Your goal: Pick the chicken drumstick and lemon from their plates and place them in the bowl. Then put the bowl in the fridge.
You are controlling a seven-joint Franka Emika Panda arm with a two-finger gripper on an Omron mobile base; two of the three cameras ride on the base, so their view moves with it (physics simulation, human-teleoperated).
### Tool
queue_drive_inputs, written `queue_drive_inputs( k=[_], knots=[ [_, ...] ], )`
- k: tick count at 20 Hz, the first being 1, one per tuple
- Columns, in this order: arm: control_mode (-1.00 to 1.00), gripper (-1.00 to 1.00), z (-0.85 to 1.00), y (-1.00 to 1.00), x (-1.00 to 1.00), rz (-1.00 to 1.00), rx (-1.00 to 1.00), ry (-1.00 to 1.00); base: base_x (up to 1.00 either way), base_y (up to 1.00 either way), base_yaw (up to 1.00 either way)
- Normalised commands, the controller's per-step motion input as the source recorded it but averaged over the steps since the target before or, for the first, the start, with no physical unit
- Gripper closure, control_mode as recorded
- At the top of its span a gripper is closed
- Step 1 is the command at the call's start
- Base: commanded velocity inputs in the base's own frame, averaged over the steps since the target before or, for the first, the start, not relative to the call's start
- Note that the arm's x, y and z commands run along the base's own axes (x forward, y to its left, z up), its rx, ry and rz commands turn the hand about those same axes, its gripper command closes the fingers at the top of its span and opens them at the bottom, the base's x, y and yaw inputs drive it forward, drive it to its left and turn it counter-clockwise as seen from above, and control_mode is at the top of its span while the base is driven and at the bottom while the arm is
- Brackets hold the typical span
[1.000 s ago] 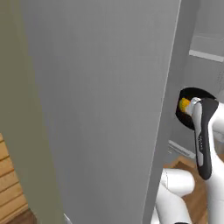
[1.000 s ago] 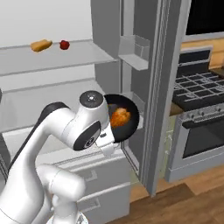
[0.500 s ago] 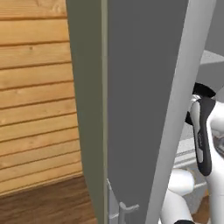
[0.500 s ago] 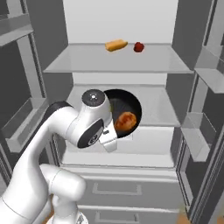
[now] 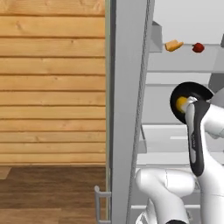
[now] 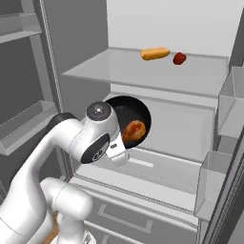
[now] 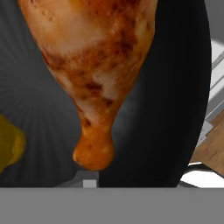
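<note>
Bowl (image 6: 125, 114), black, carried at the arm's wrist in front of the open fridge (image 6: 157, 86), level with the gap below its upper shelf and tipped so that its inside faces the cameras. Left base view: fridge door edge-on at left; lemon (image 5: 181, 103) inside the bowl, beside the white wrist. Right base view: chicken drumstick (image 6: 133, 131) in the bowl, just right of the wrist. Hand view: lemon at the left edge, drumstick centre with its narrow end pointing down, bowl rim at right. Gripper: hidden behind the wrist and bowl; whether it clamps the rim cannot be told. Upper shelf: tan wedge (image 6: 155, 53), then red item (image 6: 179, 58).
</note>
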Motion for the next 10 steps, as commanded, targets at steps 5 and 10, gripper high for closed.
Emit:
queue_drive_inputs(
  k=[5, 10],
  knots=[
    [1.0, 1.0, 0.0, 0.0, 0.0, 0.0, 0.0, 0.0, -0.1, 0.19, 0.01],
    [1.0, 1.0, 0.0, 0.0, 0.0, 0.0, 0.0, 0.0, -0.43, -0.21, 0.0]
  ],
)
